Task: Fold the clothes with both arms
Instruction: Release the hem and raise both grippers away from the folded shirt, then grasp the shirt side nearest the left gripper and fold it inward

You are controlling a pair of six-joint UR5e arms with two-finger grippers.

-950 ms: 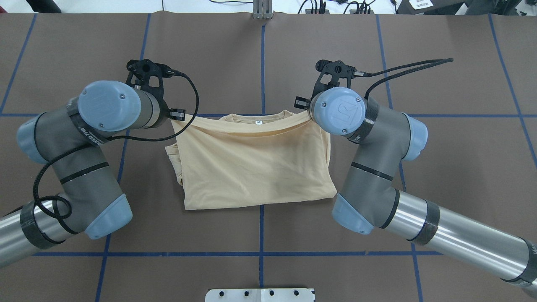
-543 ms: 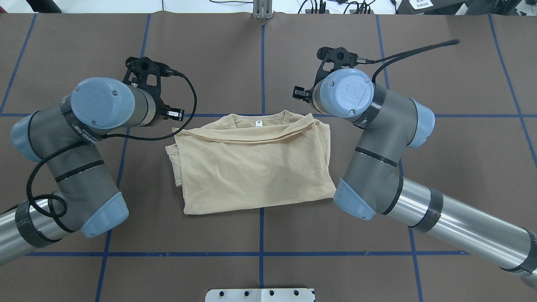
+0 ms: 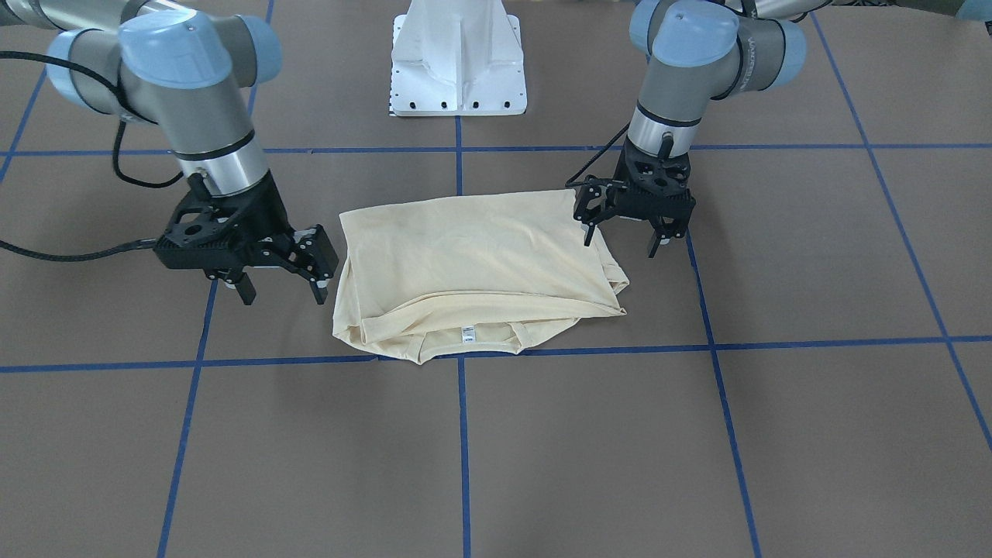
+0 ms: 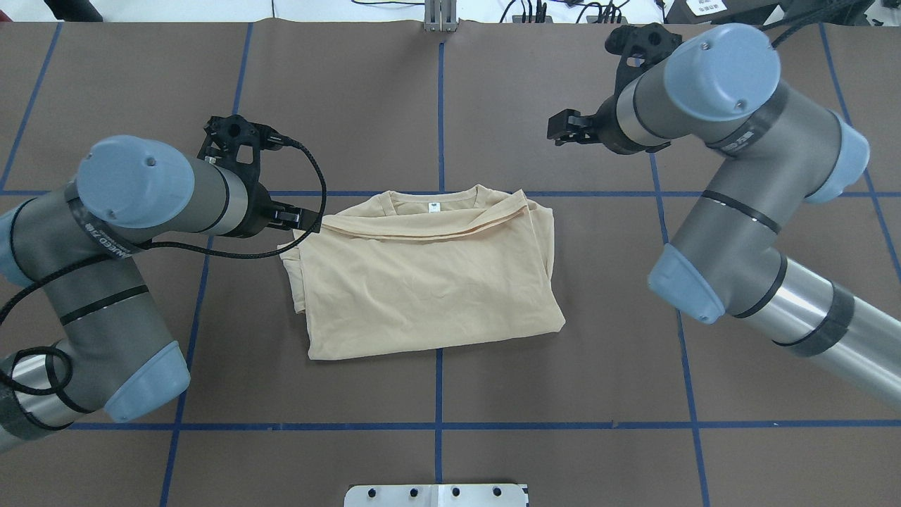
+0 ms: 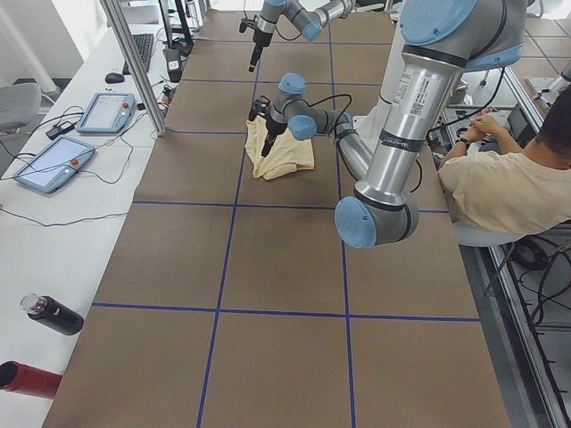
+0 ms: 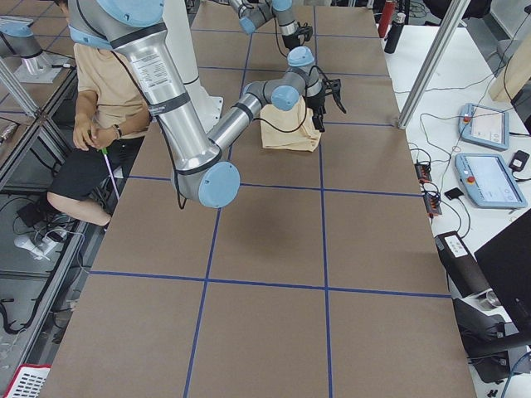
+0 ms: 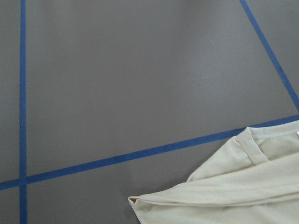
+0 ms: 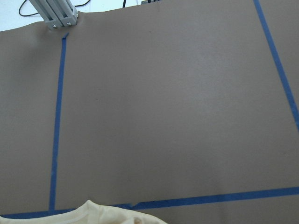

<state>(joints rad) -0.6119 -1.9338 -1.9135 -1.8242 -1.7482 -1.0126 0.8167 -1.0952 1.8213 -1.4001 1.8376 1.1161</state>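
The cream-yellow T-shirt [image 3: 473, 263] lies folded into a rough rectangle on the brown table, print hidden, white neck label [image 3: 467, 334] showing at the collar. It also shows in the overhead view [image 4: 429, 282]. My left gripper [image 3: 621, 242] hangs open and empty just above the shirt's corner on my left. In the overhead view it [image 4: 299, 217] sits at that corner near the collar. My right gripper [image 3: 283, 293] is open and empty, beside the shirt's other side and apart from it. From overhead it [image 4: 563, 130] appears raised, beyond the collar.
The white pedestal base [image 3: 457, 70] stands behind the shirt. Blue tape lines grid the table. An aluminium post [image 4: 440, 17] stands at the far edge. A seated person [image 5: 500, 178] is beside the robot. Tablets [image 5: 53, 165] and bottles [image 5: 53, 314] lie on the side bench.
Both grippers have let go of the shirt's folded-over edge, which now lies flat. The right arm has risen and swung away to the far right; the left arm has drawn back slightly.
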